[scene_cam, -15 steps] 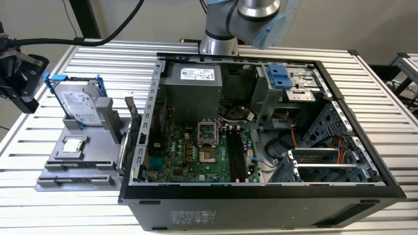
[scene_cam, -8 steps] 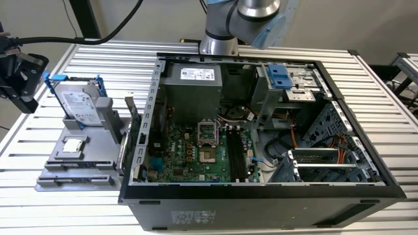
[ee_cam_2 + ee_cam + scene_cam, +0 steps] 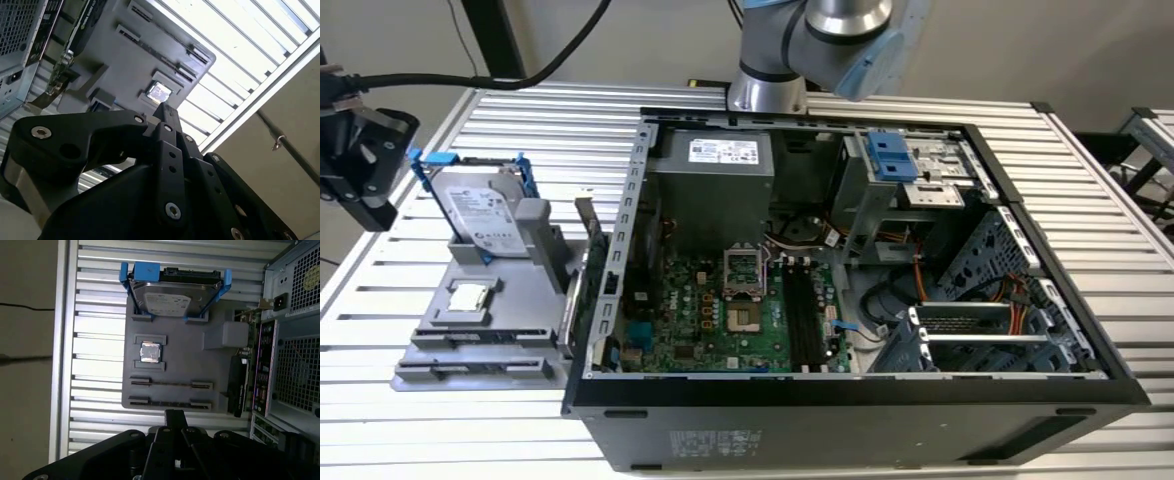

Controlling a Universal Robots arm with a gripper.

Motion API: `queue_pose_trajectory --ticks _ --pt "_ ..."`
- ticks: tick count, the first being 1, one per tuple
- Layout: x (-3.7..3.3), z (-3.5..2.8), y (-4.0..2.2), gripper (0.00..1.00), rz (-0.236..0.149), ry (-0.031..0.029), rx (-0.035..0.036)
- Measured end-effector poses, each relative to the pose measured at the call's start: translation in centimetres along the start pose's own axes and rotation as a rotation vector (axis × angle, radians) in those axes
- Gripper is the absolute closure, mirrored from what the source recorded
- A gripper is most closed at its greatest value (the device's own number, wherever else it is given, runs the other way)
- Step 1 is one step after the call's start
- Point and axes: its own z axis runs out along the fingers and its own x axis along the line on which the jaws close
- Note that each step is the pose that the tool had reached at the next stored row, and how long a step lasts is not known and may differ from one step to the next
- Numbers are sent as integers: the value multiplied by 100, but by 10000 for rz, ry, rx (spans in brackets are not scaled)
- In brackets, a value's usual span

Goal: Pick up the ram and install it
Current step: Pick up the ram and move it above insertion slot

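Note:
My gripper [image 3: 371,205] hangs above the table at the exterior view's left, beside the grey parts tray [image 3: 520,300] and apart from it. In both wrist views its black fingertips [image 3: 174,415] [image 3: 167,112] meet, shut, with nothing between them. The ram is hidden from me. The tray's two long holders [image 3: 170,384] show just thin dark lines from above, and I cannot tell whether a stick stands in them. The dark memory slots [image 3: 807,320] lie on the green motherboard [image 3: 707,320] inside the open computer case [image 3: 854,390]. Whether a stick sits in them I cannot tell.
On the tray stand a grey hard drive [image 3: 487,210] with blue brackets and a small square silver processor chip [image 3: 470,297]. The case's tall walls rise right beside the tray. The slatted metal table [image 3: 520,110] drops off just past the gripper. A black cable [image 3: 520,75] runs overhead.

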Motion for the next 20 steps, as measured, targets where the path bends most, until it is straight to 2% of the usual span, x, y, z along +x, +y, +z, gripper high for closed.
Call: queue_pose_trajectory --ticks 4,6,20 --pt "-1 1 -1 100 -694 31 -14" --pt "-1 0 -1 100 -878 41 -17" --pt "-2 -9 0 100 -1572 82 -31"
